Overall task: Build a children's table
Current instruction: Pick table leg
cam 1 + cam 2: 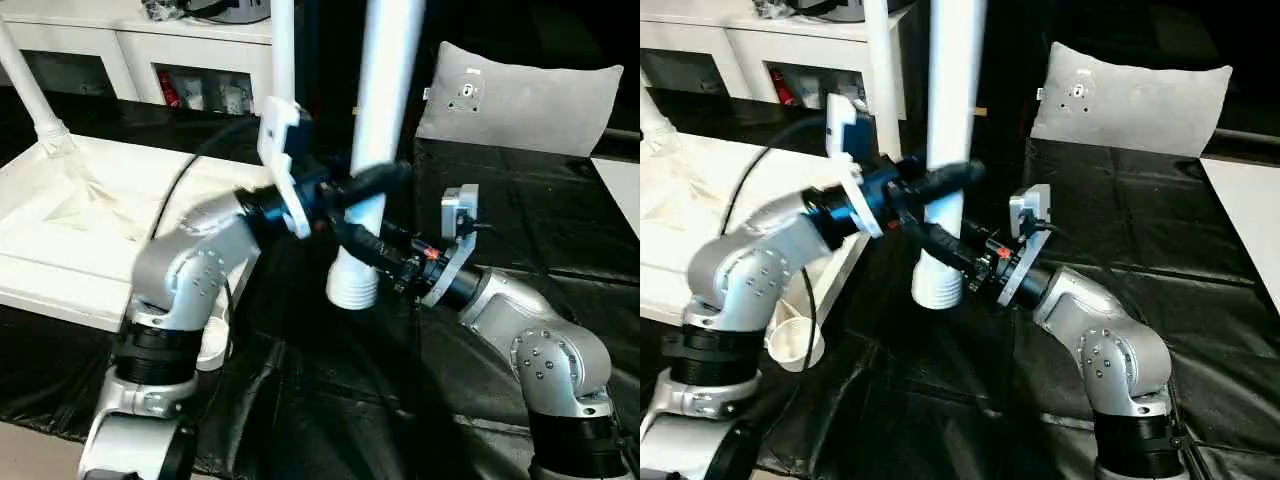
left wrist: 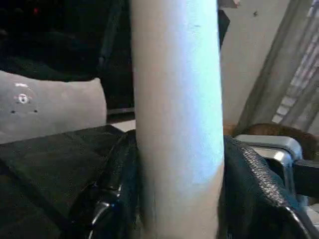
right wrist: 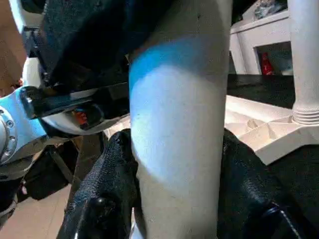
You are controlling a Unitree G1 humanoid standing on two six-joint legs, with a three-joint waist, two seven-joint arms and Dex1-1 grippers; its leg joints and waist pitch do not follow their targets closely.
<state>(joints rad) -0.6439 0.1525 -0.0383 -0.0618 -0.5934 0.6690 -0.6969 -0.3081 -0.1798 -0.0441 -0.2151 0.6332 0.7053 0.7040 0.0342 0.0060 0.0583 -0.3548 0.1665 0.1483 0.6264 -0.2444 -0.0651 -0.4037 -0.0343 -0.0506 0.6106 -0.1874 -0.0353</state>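
At frame centre, a long tapered white plastic tube leg point(image 1: 378, 120) is clamped by the left gripper point(image 1: 375, 185) and right gripper point(image 1: 352, 238), the left jaws half-closed and the right jaws closed around it.

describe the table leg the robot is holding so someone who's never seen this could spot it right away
Start at the white tabletop lying underside up on the black-covered surface. Just to its right, both grippers clamp one upright white tube leg, the left gripper above the right gripper. Unlike the legs already socketed in the tabletop, its ribbed end hangs free.
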